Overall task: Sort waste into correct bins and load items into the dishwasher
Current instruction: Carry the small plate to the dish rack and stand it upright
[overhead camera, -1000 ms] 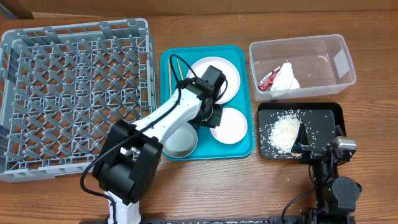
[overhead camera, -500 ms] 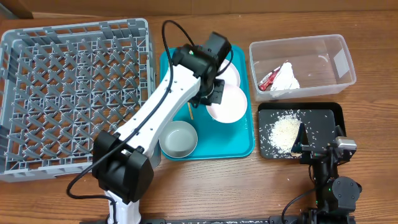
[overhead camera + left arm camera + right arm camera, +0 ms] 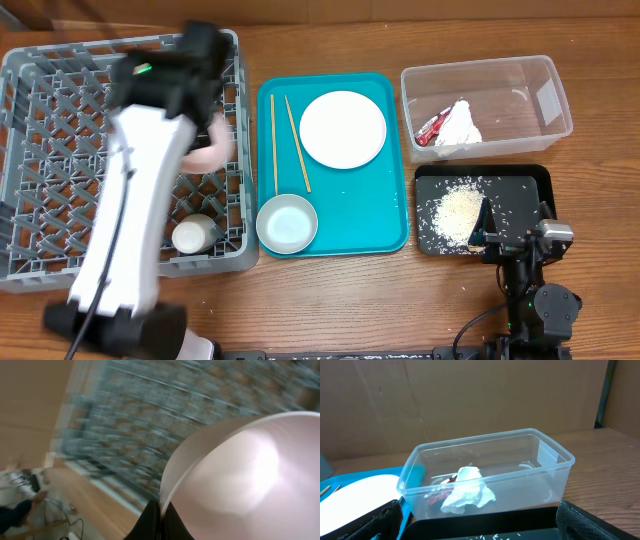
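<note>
1. Over the right side of the dish rack [image 3: 60,48], my left gripper [image 3: 161,512] is clamped on the rim of a small pink bowl [image 3: 240,475]. In the left wrist view the dark fingers are pinched together on the bowl's edge, and its hollow faces the camera.
2. From overhead that arm is smeared by motion. The held bowl shows only as a pale blur above the lattice floor, and I cannot tell whether it touches the grid.
3. A small white cup [image 3: 193,235] sits in the rack near its front right corner.
4. The teal serving tray [image 3: 360,200] lies just right of the rack. On it, the round white plate [image 3: 343,128] sits toward the back. The chopsticks [image 3: 292,140] lie lengthwise along the left side, fanned slightly apart. A second bowl [image 3: 287,224] stands in the front left corner.
5. At the back right, the clear tub [image 3: 480,65] holds the red wrapper [image 3: 430,128] and the white tissue [image 3: 460,122], pressed against each other at its left end.
6. In front of the tub, the black tray [image 3: 530,172] carries the heap of rice [image 3: 458,212], with loose grains scattered around it.
7. My right gripper [image 3: 516,218] hovers at the near edge of the black tray, pointed toward the tub. Its jaws are spread wide with nothing between them.
</note>
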Robot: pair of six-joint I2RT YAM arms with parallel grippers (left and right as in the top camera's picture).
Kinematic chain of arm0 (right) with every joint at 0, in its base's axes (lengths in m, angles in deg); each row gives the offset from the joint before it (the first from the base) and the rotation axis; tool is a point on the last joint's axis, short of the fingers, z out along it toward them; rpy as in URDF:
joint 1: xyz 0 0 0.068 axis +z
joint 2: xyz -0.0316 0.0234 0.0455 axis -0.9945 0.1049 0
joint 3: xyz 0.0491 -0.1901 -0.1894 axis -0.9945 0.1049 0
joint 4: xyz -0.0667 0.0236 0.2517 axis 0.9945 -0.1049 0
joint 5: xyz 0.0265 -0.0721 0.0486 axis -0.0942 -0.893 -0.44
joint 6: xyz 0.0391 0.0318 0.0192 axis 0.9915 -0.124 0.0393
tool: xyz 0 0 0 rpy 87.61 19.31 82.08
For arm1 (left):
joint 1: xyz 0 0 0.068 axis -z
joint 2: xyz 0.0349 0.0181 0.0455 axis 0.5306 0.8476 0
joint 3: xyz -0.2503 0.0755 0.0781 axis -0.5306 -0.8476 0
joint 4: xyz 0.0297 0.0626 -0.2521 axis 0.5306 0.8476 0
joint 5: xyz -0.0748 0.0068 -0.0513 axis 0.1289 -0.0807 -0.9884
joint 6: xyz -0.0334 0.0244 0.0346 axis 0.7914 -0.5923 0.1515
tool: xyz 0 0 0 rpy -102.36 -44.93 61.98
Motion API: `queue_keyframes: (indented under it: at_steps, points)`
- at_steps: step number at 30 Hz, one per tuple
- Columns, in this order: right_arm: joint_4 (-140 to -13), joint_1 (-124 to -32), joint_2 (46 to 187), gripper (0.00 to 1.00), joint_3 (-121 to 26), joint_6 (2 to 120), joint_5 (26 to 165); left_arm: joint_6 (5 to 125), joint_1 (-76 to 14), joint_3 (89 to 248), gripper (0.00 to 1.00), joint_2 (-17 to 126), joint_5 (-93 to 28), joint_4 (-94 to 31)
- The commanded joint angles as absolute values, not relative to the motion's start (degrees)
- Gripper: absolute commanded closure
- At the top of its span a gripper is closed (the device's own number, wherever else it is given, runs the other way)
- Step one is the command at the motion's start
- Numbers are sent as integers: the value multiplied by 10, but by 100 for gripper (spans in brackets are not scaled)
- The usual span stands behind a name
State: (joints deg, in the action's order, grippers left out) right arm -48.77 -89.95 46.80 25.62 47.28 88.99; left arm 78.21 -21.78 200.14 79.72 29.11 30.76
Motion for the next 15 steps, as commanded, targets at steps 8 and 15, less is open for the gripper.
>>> queue_keyframes:
  at_steps: [8, 15]
  points:
    - [-484, -902, 464, 0, 262, 471, 889, 843, -353, 1841, 96, 753, 581, 230]
    - [-484, -902, 464, 0, 262, 471, 889, 792, -351, 1826, 96, 858, 644, 135]
